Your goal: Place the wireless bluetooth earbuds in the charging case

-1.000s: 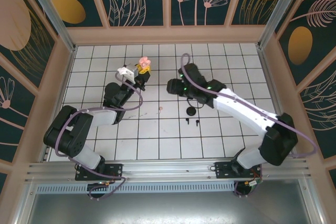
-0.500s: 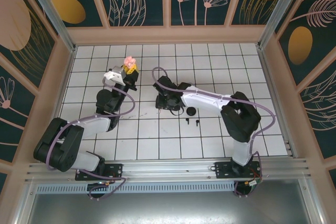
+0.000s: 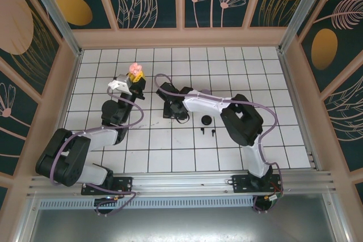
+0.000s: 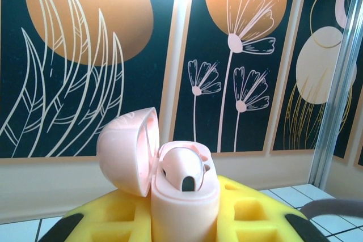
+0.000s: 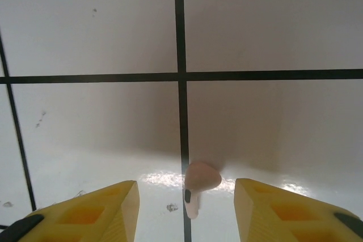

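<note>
Where the right arm reaches across toward the left of the table's middle, the right gripper [image 5: 186, 199] points down at the white tiled table [image 5: 272, 26]. Its yellow padded fingers [image 5: 91, 213] stand apart at a middling width. Between them, touching neither, lies a tiny pink stemmed earbud [image 5: 199, 181]. Its rounded head is turned away from the wrist camera and its short stem toward it. It rests on a black grid line, just on the near side of a crossing of lines, in the shadow the gripper throws on the tiles.

To the left and farther back, the left gripper [image 4: 184, 228] is raised above the table and clamped on the lower half of a round pink plastic charging case [image 4: 184, 208], held upright between its yellow fingers [image 4: 255, 216]. The case's domed lid [image 4: 127, 151] stands hinged open, on the left in the wrist view. A second pink earbud [image 4: 182, 169] is seated in the case body.

On the tiles to the right of the right gripper sits a round black charging case [image 3: 207, 120]; whether it is open cannot be told. Just in front of it lie two small black earbuds [image 3: 202, 131], side by side and slightly apart. Dark wall panels painted with orange discs and pale flowers [image 4: 238, 55] enclose the table.
</note>
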You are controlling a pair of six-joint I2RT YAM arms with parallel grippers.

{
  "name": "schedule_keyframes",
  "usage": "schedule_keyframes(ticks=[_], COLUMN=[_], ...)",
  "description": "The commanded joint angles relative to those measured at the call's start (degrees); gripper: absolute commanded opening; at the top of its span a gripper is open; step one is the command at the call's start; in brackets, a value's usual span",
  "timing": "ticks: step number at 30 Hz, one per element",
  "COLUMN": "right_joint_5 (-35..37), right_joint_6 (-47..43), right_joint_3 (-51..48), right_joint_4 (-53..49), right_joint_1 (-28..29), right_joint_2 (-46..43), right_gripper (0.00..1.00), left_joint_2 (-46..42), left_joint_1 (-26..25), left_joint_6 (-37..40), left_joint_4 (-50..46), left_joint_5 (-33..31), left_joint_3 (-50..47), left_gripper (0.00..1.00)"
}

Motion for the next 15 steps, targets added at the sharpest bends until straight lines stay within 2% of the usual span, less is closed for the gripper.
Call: schedule_keyframes(ticks=[1,15], right_joint_5=[-0.4,1.2], right_joint_6=[-0.2,0.2], right_joint_3=[2.6,3.2], right_joint_4=[-3.1,-4.1], right_joint_1=[0.7,0.8], right_joint_2=[1.8,4.5], right_gripper=[0.47,0.41], left_joint_2=[-1.6,-1.2], left_joint_1=[0.8,1.7], left_joint_6=[-1.1,-1.7], left_joint_4=[4.2,5.9], left_joint_5=[0.0,1.3], left_joint_3=[-0.9,-1.8], left_gripper=[0.0,0.0])
